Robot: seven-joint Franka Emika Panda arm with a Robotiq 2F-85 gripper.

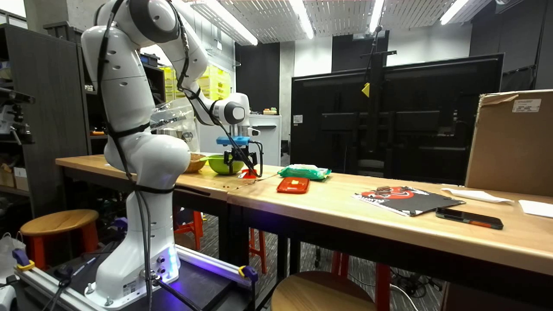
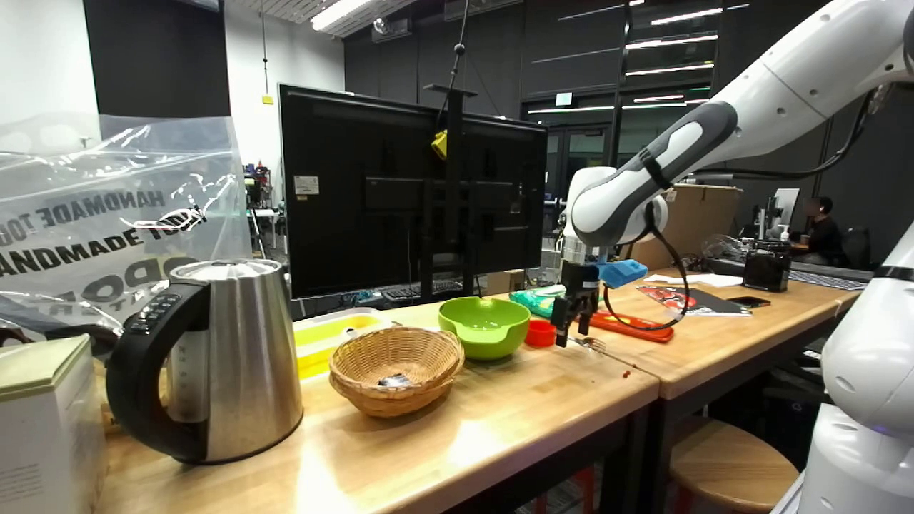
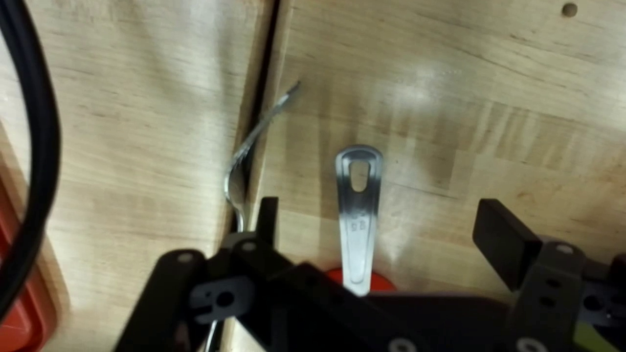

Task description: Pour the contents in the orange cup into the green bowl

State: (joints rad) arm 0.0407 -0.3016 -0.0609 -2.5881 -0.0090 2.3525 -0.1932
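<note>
The small orange-red cup (image 2: 540,333) stands on the table beside the lime-green bowl (image 2: 485,332). In an exterior view the cup (image 1: 248,174) shows partly behind the gripper, near the bowl (image 1: 216,165). In the wrist view only part of the cup's rim (image 3: 383,282) shows. Its silver handle (image 3: 359,220) lies between the fingers. A sliver of the bowl (image 3: 587,338) shows at the lower right. My gripper (image 3: 386,230) is open and empty, pointing down above the handle. It also shows in the exterior views (image 2: 573,332) (image 1: 242,166). The cup's contents are hidden.
A fork (image 3: 236,183) lies along the table seam near the gripper. A red tray (image 2: 635,328) and a green package (image 1: 304,172) lie past it. A wicker basket (image 2: 396,400) and steel kettle (image 2: 250,357) stand beyond the bowl. Small red bits (image 2: 626,373) lie near the table's edge.
</note>
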